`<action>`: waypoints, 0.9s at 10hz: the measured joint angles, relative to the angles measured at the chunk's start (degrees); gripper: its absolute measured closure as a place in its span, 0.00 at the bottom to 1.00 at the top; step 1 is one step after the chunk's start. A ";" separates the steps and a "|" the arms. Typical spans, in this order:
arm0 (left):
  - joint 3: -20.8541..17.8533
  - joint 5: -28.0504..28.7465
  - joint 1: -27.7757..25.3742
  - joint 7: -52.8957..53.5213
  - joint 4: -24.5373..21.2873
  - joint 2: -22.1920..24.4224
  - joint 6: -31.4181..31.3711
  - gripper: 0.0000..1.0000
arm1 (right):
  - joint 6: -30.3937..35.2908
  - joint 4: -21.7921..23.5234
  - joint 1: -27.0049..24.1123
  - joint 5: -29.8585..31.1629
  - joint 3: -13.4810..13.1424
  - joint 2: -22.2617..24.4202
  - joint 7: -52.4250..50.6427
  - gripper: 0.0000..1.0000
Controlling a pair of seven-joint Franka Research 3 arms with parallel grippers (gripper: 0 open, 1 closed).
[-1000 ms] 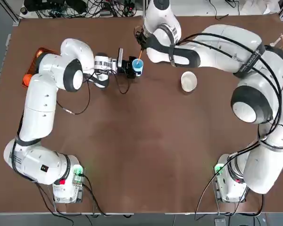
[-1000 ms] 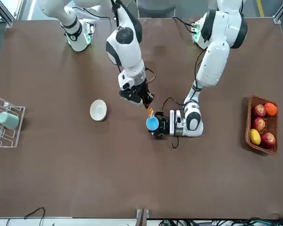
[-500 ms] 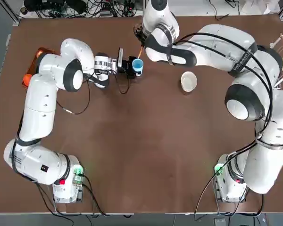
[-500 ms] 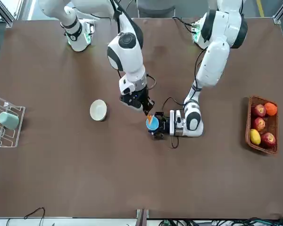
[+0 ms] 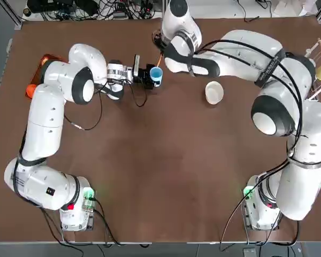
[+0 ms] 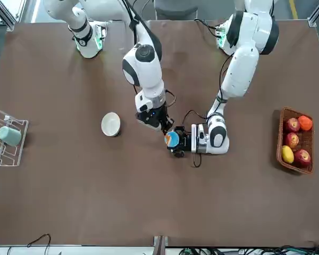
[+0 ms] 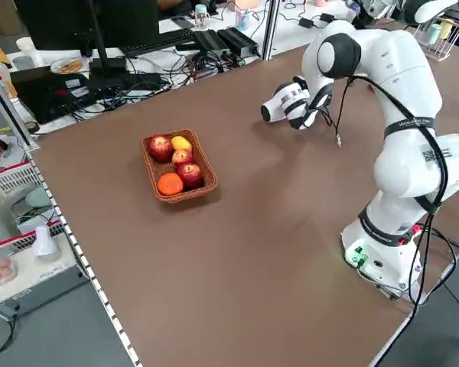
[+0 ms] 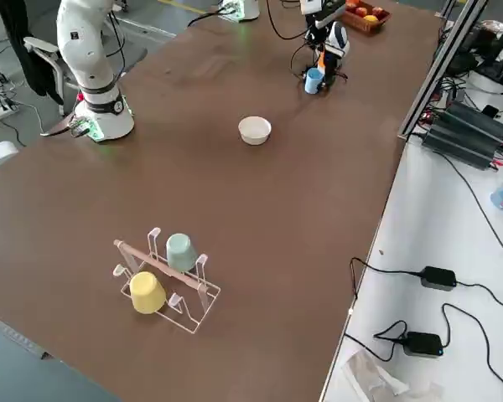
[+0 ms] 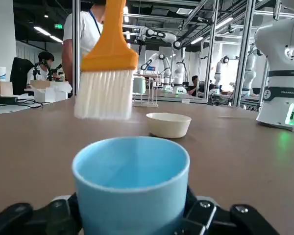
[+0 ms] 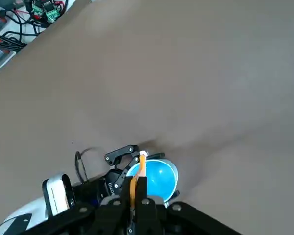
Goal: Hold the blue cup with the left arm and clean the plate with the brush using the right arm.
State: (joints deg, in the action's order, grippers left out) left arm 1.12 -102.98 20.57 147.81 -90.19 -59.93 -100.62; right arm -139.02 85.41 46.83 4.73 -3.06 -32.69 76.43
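Brown tabletop (image 5: 166,176) carrying the whole scene, with both arms reaching to its far side from the robot. Left gripper (image 5: 148,76) lies level just above the tabletop, jaws closed around the blue cup (image 5: 156,73), which stands upright with its open rim facing up. Right gripper (image 6: 162,121) hangs over the cup from the side, jaws clamped on the handle of the brush (image 9: 108,61); in the left wrist view the white bristles point down and hover just above and behind the cup's rim, apart from it. The plate (image 5: 214,92), a small white dish, sits bare on the tabletop near the cup, on the right arm's side, touched by nothing. A fruit basket (image 6: 296,140) stands well apart on the left arm's side, and a rack (image 8: 163,280) with two other cups stands well apart on the right arm's side. Step in hand, as judged: the cup is held and the brush is poised at it rather than at the plate. The next move appears to call for lowering the bristles into the cup.
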 joint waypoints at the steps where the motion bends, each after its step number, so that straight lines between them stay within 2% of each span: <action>1: 0.00 0.00 0.00 0.00 0.00 0.00 0.00 0.31 | -0.05 -0.04 0.44 0.25 0.01 -0.41 0.12 0.95; 4: 0.00 0.00 0.01 0.01 0.00 0.00 -0.01 0.31 | -0.51 -0.08 2.20 3.83 0.02 -1.42 3.82 0.95; 9: 0.00 0.00 0.04 0.03 0.00 0.02 -0.03 0.31 | -0.85 -0.18 2.44 4.66 -0.09 -2.33 4.15 0.95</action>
State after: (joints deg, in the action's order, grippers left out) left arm 1.12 -102.98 20.61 147.83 -90.19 -59.91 -100.65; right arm -139.87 85.23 49.27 9.39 -3.15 -35.02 80.58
